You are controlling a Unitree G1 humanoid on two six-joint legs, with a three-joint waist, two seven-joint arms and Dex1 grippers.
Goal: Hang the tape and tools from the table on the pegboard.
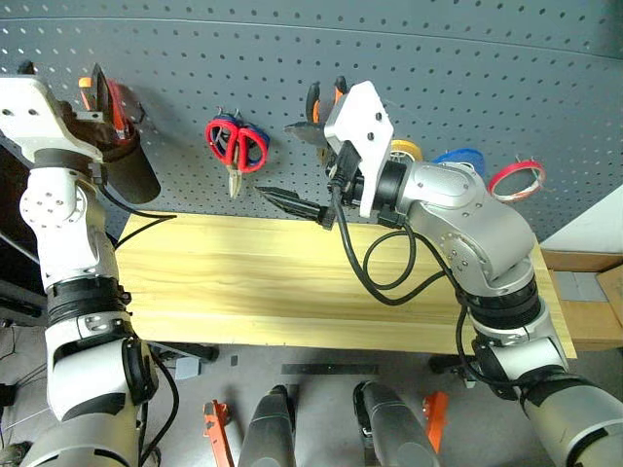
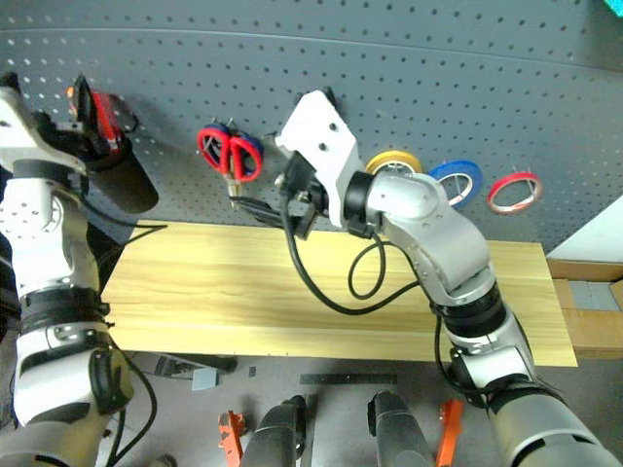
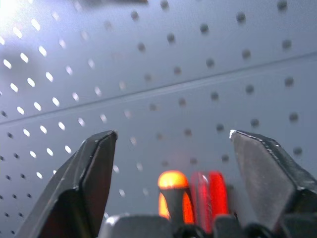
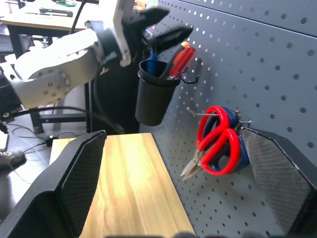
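Red-handled scissors hang on a pegboard hook, in front of blue-handled scissors, above the bare table; the thin red tape hangs far right, past yellow and blue rolls. In the left wrist view, the left gripper stands apart over screwdriver handles. In the right wrist view, the right gripper gapes empty near the scissors, beside a black cup holding screwdrivers.

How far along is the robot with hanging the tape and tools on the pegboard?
Nearly done. The red tape, red-handled scissors and pliers hang on the pegboard. A blue handle stands in the black cup, with the open left gripper just above it. The right gripper is open, holding nothing. The table holds no tools.
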